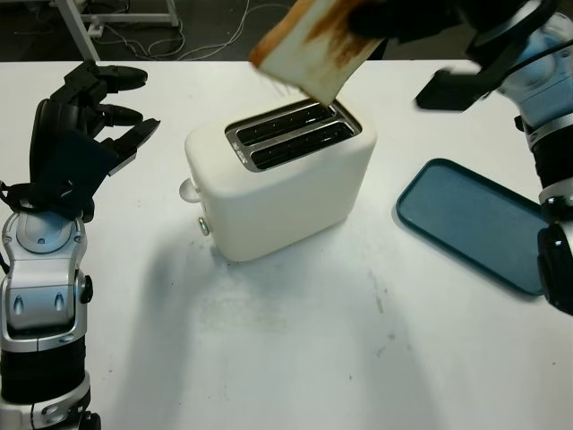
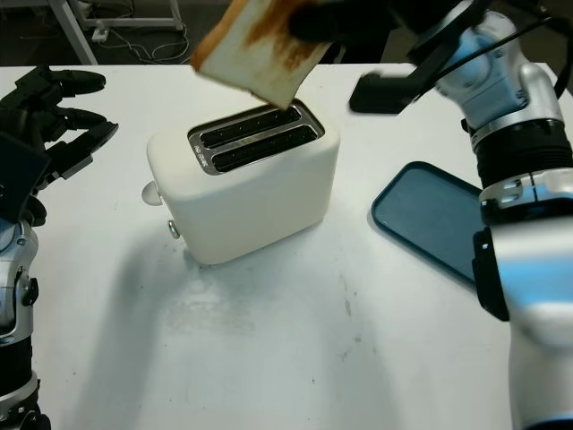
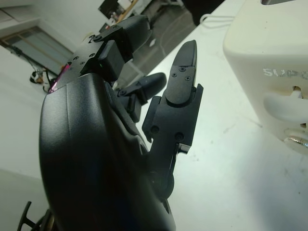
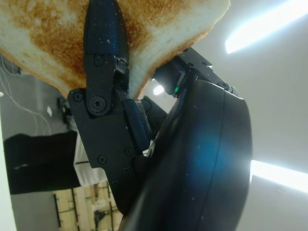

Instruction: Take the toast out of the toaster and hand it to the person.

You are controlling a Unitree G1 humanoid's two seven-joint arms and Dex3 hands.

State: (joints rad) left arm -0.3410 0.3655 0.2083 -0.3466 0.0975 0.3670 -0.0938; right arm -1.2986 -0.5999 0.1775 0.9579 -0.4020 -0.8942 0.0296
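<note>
A browned slice of toast [image 1: 312, 47] hangs tilted in the air above the toaster's slots, clear of them. My right hand [image 1: 394, 20] is shut on its upper right part; in the right wrist view a black finger [image 4: 105, 43] presses across the toast [image 4: 43, 33]. The cream toaster [image 1: 282, 184] stands mid-table with both slots [image 1: 291, 134] dark, its lever knob [image 1: 189, 189] on the left end. My left hand [image 1: 85, 121] hangs open to the left of the toaster, apart from it; the toaster's end [image 3: 274, 77] shows beside it in the left wrist view.
A dark teal tray [image 1: 474, 224] lies on the white table [image 1: 295, 349] to the right of the toaster. Cables and a metal frame leg [image 1: 107, 27] sit on the floor beyond the table's far edge.
</note>
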